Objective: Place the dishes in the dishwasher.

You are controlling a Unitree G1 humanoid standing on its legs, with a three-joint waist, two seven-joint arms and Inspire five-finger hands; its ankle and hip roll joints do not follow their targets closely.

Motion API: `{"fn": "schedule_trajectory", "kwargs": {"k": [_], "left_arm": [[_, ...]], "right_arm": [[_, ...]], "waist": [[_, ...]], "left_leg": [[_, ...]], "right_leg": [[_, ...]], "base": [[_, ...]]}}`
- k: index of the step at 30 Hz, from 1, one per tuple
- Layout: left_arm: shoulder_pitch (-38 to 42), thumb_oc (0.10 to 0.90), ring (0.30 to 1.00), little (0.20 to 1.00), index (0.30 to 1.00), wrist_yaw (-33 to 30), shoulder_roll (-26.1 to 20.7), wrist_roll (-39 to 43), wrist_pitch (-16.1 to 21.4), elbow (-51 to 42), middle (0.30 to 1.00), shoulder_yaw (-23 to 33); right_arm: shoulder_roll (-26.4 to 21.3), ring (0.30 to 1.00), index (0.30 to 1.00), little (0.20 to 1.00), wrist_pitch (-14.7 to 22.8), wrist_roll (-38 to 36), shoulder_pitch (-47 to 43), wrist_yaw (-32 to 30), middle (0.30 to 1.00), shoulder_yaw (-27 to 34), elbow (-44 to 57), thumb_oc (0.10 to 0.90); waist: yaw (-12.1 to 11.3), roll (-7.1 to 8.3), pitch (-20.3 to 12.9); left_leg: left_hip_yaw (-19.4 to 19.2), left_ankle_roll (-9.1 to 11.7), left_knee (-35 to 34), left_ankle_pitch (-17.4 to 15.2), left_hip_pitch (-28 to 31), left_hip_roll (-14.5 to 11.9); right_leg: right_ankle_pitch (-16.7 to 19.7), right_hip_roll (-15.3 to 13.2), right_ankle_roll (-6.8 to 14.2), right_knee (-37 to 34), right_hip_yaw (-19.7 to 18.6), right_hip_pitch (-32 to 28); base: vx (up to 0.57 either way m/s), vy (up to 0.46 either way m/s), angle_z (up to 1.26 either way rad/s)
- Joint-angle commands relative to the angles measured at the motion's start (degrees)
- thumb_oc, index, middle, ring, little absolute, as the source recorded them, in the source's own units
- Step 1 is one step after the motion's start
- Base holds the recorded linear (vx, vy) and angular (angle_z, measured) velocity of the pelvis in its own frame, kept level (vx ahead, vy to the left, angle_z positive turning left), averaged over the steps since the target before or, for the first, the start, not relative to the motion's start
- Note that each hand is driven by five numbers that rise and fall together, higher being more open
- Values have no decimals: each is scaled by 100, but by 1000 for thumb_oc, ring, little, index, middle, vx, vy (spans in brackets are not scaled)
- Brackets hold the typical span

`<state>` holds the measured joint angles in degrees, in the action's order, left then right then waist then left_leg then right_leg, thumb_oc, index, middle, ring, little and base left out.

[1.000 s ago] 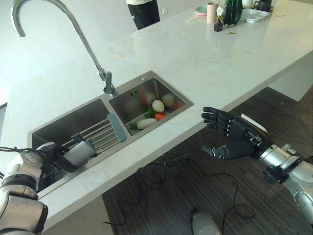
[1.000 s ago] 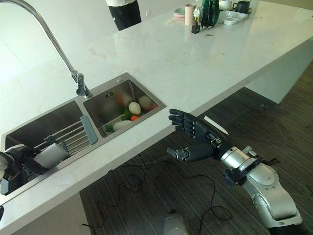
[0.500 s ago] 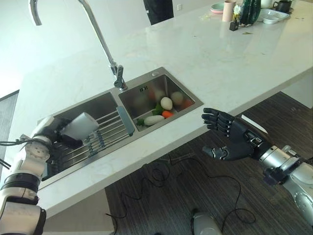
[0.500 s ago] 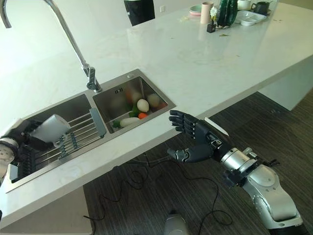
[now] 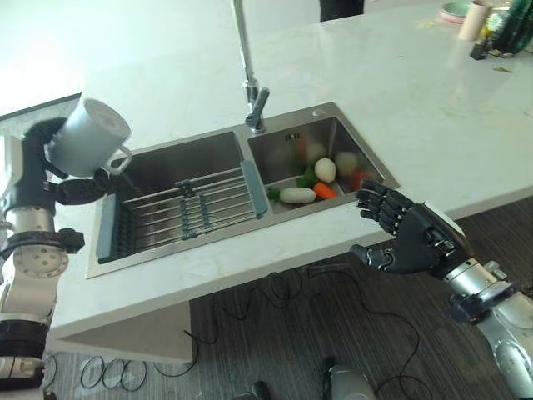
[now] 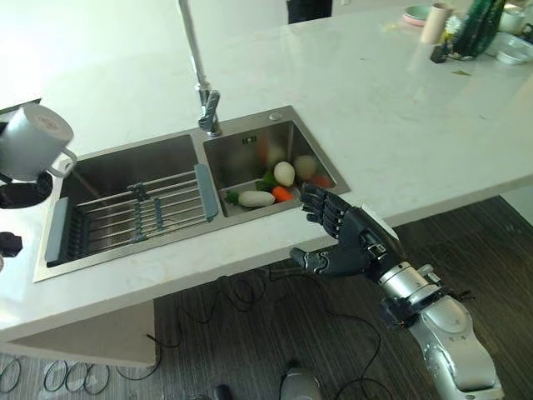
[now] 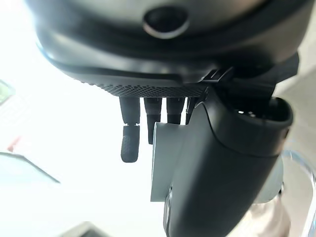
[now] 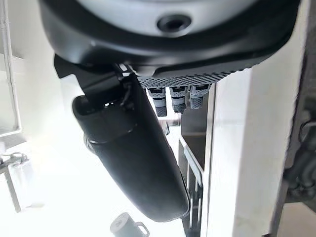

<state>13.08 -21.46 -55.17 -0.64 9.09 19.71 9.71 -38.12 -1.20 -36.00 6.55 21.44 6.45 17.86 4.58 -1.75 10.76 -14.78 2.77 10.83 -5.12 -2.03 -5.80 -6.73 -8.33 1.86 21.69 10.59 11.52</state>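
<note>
1. Left hand [image 5: 50, 171] clenched round a grey mug [image 5: 86, 137], held tilted in the air above the surface's [image 5: 400, 108] left end, just left of the sink [image 5: 187, 162].
2. Left basin: wire rack [image 5: 196, 207] spans it, with grey-blue end pieces.
3. Right basin: vegetables [image 5: 321, 179], white, green and orange, lie in a pile.
4. Tap [image 5: 250, 92] stands behind the divider between the basins.
5. Right hand [image 5: 412, 242] released, fingers spread, holding nothing, off the surface's front edge over the dark floor [image 5: 333, 333].
6. Far right corner of surface: cup [image 5: 475, 17], plate and dark vase.
</note>
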Motion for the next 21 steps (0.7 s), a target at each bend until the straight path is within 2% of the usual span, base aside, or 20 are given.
{"fn": "schedule_trajectory", "kwargs": {"k": [1, 4, 6, 8, 9, 11, 14, 17, 21], "left_arm": [[213, 400, 300, 300, 300, -793, -470, 38, 707, -1036, 300, 870], [-193, 400, 300, 300, 300, -911, -134, 13, 733, -1723, 300, 1092], [-292, 400, 300, 300, 300, -942, -41, 11, 734, -1859, 300, 1147], [-711, 400, 300, 300, 300, -1042, 533, 77, 824, -2500, 300, 1224], [-774, 400, 300, 300, 300, -1060, 616, 80, 824, -2601, 300, 1232], [-993, 400, 300, 300, 300, -1056, 962, 142, 890, -2980, 300, 1262], [-1121, 400, 300, 300, 300, -995, 1200, 295, 931, -3192, 300, 1289], [-1457, 400, 300, 300, 300, -807, 1810, 571, 1111, -3670, 300, 1250], [-1623, 400, 300, 300, 300, -556, 2198, 655, 1207, -4039, 300, 1058]], "right_arm": [[196, 900, 900, 900, 866, -44, -310, -117, 900, 233, 968, 800], [376, 900, 900, 900, 982, 45, -324, -165, 900, 119, 1021, 800], [402, 900, 900, 900, 1014, 36, -338, -169, 900, 89, 1033, 800], [599, 900, 900, 900, 1130, 120, -490, -312, 900, -142, 1114, 800], [613, 900, 900, 900, 1144, 128, -526, -335, 900, -188, 1125, 800], [693, 900, 900, 900, 1137, 214, -684, -420, 900, -380, 1158, 800], [743, 900, 900, 900, 1097, 263, -776, -438, 900, -525, 1172, 800], [765, 900, 900, 900, 1061, 308, -1023, -553, 900, -841, 1146, 800], [775, 900, 900, 900, 1119, 390, -1248, -763, 900, -1108, 1130, 800]], "waist": [[4, 65, -566], [-160, 93, -585], [-190, 101, -594], [-442, 128, -598], [-467, 132, -597], [-664, 142, -584], [-802, 143, -558], [-1163, 141, -406], [-1442, 129, -203]], "left_leg": [[406, 48, 636, -902, -207, -127], [520, 74, 636, -871, -234, -144], [543, 77, 636, -815, -278, -149], [698, 129, 636, -787, -291, -196], [715, 134, 636, -725, -330, -206], [804, 183, 636, -637, -380, -263], [858, 234, 636, -562, -416, -312], [1137, 360, 636, -371, -528, -369], [1458, 433, 636, -135, -793, -386]], "right_leg": [[-299, -385, 890, -450, -196, -554], [-349, -364, 852, -450, -109, -598], [-322, -359, 829, -450, -91, -571], [-431, -323, 766, -450, 64, -670], [-402, -316, 740, -450, 86, -648], [-444, -290, 670, -450, 211, -683], [-473, -268, 614, -450, 315, -718], [-578, -184, 471, -450, 578, -851], [-617, -66, 359, -450, 743, -922]], "base": [[-8, -104, 29], [18, -144, 24], [-6, -140, 19], [25, -240, 34], [-14, -201, 46], [-5, -179, 37], [0, -117, 21], [-4, -200, 36], [-39, -145, 74]]}}
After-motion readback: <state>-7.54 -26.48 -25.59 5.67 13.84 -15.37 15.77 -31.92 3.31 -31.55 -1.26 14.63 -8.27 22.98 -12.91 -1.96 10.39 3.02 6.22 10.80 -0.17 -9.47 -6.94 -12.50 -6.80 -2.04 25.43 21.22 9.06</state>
